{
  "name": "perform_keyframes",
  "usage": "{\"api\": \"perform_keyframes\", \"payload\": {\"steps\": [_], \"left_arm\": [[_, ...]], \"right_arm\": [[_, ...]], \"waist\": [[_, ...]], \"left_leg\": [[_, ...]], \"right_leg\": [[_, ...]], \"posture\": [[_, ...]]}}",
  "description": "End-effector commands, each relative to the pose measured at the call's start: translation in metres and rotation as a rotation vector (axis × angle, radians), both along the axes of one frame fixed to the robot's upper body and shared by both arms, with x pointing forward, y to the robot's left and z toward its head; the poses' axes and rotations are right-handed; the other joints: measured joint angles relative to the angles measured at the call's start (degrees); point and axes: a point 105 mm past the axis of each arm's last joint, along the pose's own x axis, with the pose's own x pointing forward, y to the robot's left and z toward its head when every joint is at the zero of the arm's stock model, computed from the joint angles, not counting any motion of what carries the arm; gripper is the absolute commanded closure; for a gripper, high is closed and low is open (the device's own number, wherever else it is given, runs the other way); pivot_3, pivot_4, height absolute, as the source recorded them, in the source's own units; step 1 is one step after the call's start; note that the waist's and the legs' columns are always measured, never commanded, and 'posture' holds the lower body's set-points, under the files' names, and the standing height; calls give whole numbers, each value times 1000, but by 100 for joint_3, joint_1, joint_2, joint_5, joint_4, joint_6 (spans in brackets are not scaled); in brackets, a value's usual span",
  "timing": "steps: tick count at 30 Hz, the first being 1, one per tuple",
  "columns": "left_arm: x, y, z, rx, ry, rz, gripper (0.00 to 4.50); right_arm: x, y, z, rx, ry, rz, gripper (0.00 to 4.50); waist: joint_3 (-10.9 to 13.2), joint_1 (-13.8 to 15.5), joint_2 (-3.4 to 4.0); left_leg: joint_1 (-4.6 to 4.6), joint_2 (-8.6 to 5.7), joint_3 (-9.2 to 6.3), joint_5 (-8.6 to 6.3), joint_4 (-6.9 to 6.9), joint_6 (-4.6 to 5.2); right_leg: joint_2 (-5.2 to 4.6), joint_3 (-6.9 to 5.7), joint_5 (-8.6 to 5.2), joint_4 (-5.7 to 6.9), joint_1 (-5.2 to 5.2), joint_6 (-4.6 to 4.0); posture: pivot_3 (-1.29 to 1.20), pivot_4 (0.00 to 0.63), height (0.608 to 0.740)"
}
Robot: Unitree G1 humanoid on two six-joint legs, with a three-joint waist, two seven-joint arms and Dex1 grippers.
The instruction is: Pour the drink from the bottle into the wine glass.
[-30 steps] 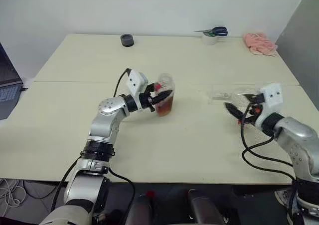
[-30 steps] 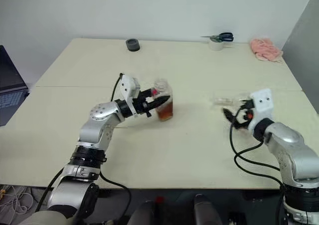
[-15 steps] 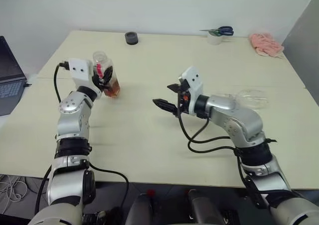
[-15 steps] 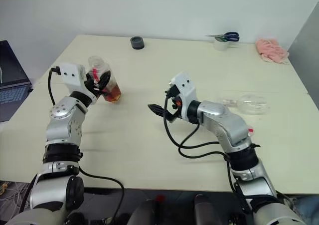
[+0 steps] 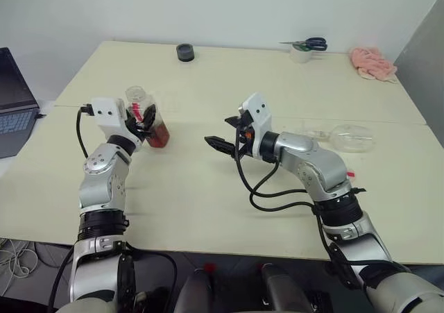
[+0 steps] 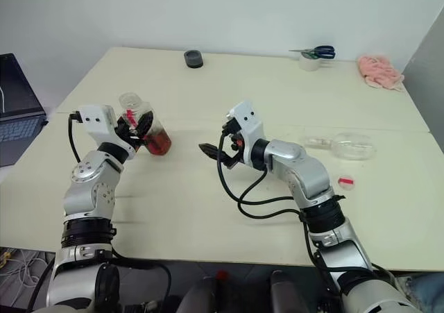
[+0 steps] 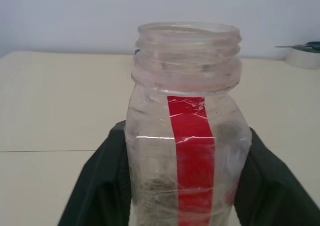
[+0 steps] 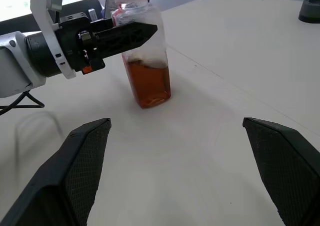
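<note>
A: Counting from the left: one laptop (image 5: 14,98), two pincers, one bottle (image 5: 136,98), one black lid (image 5: 184,52), one glass (image 5: 350,138), one small red cap (image 6: 345,181), one pair of scissors (image 5: 305,44) on a tape roll (image 5: 300,55), one pink cloth (image 5: 371,60).

B: Starting with the left pincer (image 5: 142,122)?

A: Clamping the bottle from both sides, partway up. Holding it a little tilted, low over the left part of the table (image 5: 208,209).

B: And the drink (image 5: 158,135)?

A: Sitting reddish-brown in the bottle's lower part.

B: Moving on to the right pincer (image 5: 218,130)?

A: Hanging over the middle of the table, fingers spread wide, gripping nothing. Pointing toward the bottle, well apart from it.

B: Glass?

A: Lying on its side further right, behind the right arm, stem pointing left. Cap lying near it, closer to the front edge.

B: Getting anything extra from the wrist views?

A: Left wrist: looking at the uncapped, threaded mouth and the red strip, with a black finger (image 7: 100,186) pressing on each flank. Right wrist: taking in most of the bottle side-on, showing the drink's level and the bottle's base right at the tabletop.
</note>
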Motion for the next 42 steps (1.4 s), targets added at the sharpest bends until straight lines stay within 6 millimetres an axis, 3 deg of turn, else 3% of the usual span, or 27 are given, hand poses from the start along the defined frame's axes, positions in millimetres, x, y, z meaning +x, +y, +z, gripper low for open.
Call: {"api": "perform_keyframes", "payload": {"steps": [1,4,12,20,23,26,32,37,42], "left_arm": [[-6,6,16,11,-53,18,862],[-6,8,15,18,-44,27,31],[-22,12,0,54,10,32,31],[-88,7,-47,18,170,-6,31],[-109,-18,-64,20,229,-145,31],[-121,-66,-66,76,225,-397,31],[-114,-132,-52,216,171,-722,31],[-108,-153,-36,261,119,-831,31],[-102,-156,-32,277,105,-850,31]], "right_arm": [[-1,4,12,30,-32,24,0],[0,4,12,32,-31,23,0],[2,-4,15,46,-34,-2,0],[1,-84,17,160,10,-233,0],[-3,-116,6,244,77,-339,0],[1,-153,-17,353,213,-529,0],[1,-182,-27,640,367,-714,0],[8,-193,-42,786,468,-842,0],[22,-201,-51,1024,583,-896,0]], "waist": [[0,-5,0],[0,-8,0],[0,-36,0],[0,-38,-1],[-1,-37,0],[-1,-12,0],[0,-14,4],[-2,-121,8],[-1,-131,14]], "left_leg": [[0,0,-1,0,0,0],[0,-2,-6,2,1,-2],[0,-1,-12,3,0,-3],[-5,3,-26,3,-3,-4],[10,0,-29,3,-4,-4],[42,-8,-20,3,-9,-3],[47,9,-10,4,-8,-2],[50,11,-6,3,-23,-1],[52,14,-6,4,-24,1]], "right_leg": [[0,-1,1,0,0,-1],[0,-7,2,1,3,-3],[-1,-13,2,-1,5,-4],[-25,-22,-2,-7,10,-8],[-19,-24,-3,-7,31,-10],[-10,-21,-11,-10,61,-18],[23,-9,-13,-6,58,-22],[25,-2,-13,-5,55,-24],[31,0,-13,-5,54,-24]], "posture": [[0,150,740],[0,150,740],[0,150,740],[0,150,740],[0,150,740],[0,150,740],[0,150,740],[0,150,740],[0,150,740]]}}
